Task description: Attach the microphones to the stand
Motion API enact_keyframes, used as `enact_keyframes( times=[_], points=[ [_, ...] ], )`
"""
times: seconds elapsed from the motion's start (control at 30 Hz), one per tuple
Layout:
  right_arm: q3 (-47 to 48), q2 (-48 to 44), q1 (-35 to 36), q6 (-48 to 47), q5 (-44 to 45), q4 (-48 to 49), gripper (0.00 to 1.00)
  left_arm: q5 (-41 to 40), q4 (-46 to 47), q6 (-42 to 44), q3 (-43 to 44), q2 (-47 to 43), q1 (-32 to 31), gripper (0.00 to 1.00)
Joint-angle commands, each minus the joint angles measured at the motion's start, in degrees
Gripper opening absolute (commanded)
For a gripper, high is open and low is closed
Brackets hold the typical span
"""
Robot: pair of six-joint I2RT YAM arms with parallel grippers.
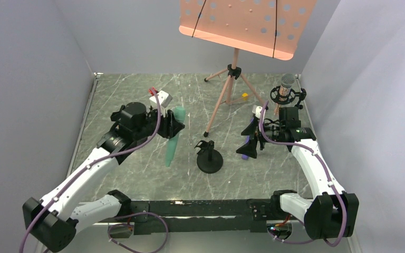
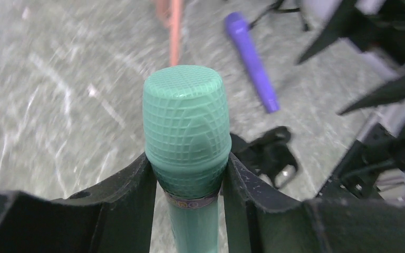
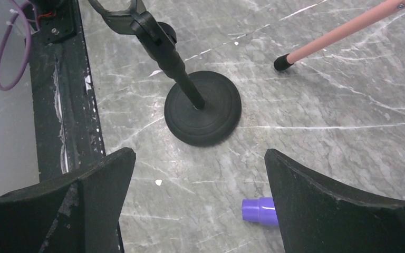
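Our left arm stretches forward, left gripper (image 1: 172, 128) clamped around the slim mint-green plastic microphone (image 2: 185, 121), left of the black round-based stand (image 1: 210, 159). Our right arm bends inward, right gripper (image 3: 200, 154) jaws wide apart over the purple stick microphone (image 3: 259, 211) on the marble.

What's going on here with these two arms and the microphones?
The left arm's pincer is clamped on the mint green microphone, gripping it just below its head. The right pincer hangs open over the purple microphone, which lies flat on the table. Between them, the small black stand has an empty clip. A mesh-headed microphone already sits in a holder at the far right.
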Motion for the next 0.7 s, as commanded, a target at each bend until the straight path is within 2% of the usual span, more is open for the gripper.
enact_keyframes(
  times=[0.0,0.07,0.13,0.3,0.67],
  points=[
    [2.26,-0.50,-0.04,-3.34,-3.75,-1.62,1.00,21.17,12.81,8.38,-0.59,-5.88,-0.31,0.00],
    [2.42,-0.31,-0.04,-3.66,-4.04,-1.96,1.00,27.86,19.19,8.59,-0.56,-6.01,-0.96,0.00],
    [2.59,-0.22,-0.04,-4.45,-4.43,-2.69,1.00,30.10,22.00,9.57,0.09,-5.08,-2.42,0.00],
    [2.68,-0.32,0.21,-8.55,-6.96,-5.39,1.00,30.92,22.71,12.20,4.38,-0.51,-6.65,0.00],
    [3.06,-1.56,0.84,-12.72,-9.78,-8.24,1.00,30.45,26.46,9.73,7.24,2.58,-7.88,0.00]
  ],
)
